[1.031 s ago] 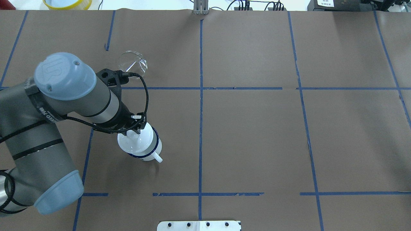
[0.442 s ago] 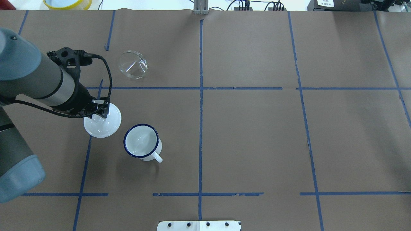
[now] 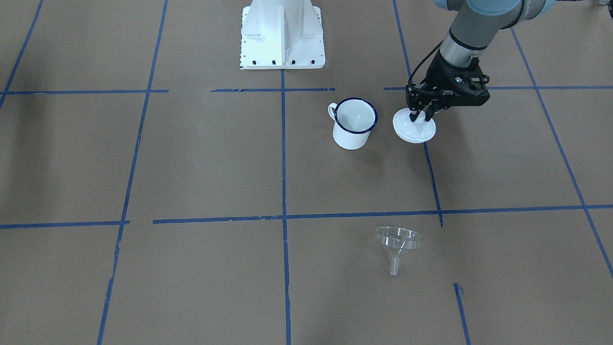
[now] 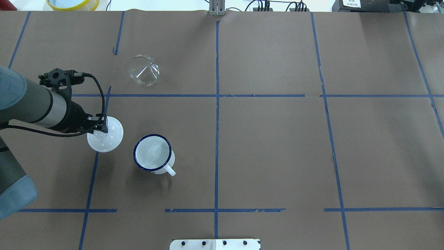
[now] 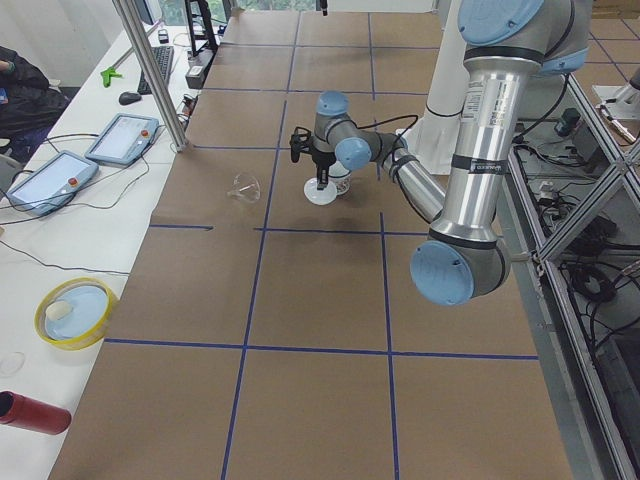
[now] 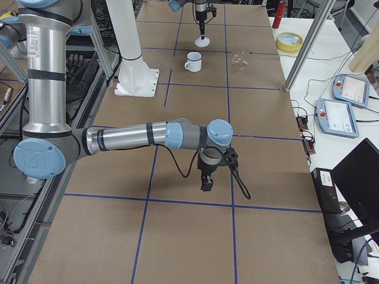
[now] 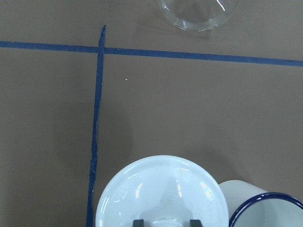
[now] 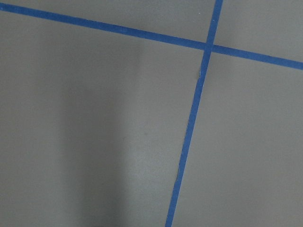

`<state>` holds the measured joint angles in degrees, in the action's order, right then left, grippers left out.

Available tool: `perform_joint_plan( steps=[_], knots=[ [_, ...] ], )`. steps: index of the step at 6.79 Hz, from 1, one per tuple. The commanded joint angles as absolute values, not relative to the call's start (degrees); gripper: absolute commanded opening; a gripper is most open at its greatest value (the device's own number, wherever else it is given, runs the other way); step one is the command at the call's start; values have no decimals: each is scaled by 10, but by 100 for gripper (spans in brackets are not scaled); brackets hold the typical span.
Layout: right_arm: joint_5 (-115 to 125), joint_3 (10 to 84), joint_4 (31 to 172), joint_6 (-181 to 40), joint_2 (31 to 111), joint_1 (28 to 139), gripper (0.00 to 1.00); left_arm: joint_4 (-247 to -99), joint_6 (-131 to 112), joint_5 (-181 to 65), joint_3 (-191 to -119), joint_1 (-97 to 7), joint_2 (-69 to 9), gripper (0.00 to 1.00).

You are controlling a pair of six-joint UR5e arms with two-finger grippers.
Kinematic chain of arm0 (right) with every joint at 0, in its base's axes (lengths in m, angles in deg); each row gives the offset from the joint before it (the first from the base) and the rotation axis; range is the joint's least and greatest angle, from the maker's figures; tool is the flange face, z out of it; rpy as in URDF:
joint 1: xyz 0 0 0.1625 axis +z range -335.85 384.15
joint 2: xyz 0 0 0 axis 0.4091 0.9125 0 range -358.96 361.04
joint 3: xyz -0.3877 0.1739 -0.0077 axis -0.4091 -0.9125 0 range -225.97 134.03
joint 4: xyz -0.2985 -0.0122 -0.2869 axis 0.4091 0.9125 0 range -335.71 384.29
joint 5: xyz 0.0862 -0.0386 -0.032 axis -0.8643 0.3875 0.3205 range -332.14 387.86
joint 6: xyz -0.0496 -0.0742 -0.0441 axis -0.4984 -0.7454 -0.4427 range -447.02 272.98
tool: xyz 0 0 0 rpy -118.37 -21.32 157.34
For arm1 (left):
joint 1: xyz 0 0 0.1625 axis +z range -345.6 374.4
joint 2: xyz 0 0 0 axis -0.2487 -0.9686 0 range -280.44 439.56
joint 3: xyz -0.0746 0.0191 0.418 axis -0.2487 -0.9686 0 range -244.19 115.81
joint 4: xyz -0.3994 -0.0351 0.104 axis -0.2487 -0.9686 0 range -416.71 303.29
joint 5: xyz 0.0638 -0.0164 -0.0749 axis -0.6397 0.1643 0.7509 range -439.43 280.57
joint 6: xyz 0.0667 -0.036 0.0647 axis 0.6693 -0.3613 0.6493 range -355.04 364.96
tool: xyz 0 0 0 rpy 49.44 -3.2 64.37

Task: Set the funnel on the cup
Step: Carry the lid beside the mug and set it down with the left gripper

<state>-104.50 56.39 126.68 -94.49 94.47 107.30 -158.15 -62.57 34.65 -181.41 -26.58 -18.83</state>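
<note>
The cup (image 4: 152,154), a white mug with a dark blue rim, stands open and upright left of centre; it also shows in the front view (image 3: 352,136) and the left wrist view (image 7: 267,210). The clear funnel (image 4: 143,70) lies on its side farther out on the table (image 3: 398,242), apart from the cup. My left gripper (image 4: 99,126) is shut on the knob of a round white lid (image 4: 105,137), held low just beside the cup (image 3: 414,128). My right gripper (image 6: 207,180) shows only in the right side view, far from them; I cannot tell whether it is open or shut.
Blue tape lines cross the brown table cover. The white robot base plate (image 3: 282,33) stands at the table's near edge. A yellow-rimmed bowl (image 4: 73,3) and control tablets (image 5: 40,180) sit beyond the table's far edge.
My left gripper has lifted the white lid off the cup, carried it to the left and lowered it beside the cup. The cup now stands uncovered. The funnel has not moved.
</note>
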Motion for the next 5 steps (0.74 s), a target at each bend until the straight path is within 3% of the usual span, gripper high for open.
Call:
perform_joint_plan(
  steps=[1, 4, 5],
  knots=[
    [-1045, 564, 1267, -945, 945, 1073, 100, -1610, -630, 336, -1762, -257, -186, 0],
    [-1045, 563, 1267, -945, 945, 1073, 100, -1610, -629, 335, -1736, -229, -199, 0],
    [-1045, 563, 1267, -945, 945, 1073, 100, -1610, -627, 335, -1729, -227, -206, 5]
  ],
)
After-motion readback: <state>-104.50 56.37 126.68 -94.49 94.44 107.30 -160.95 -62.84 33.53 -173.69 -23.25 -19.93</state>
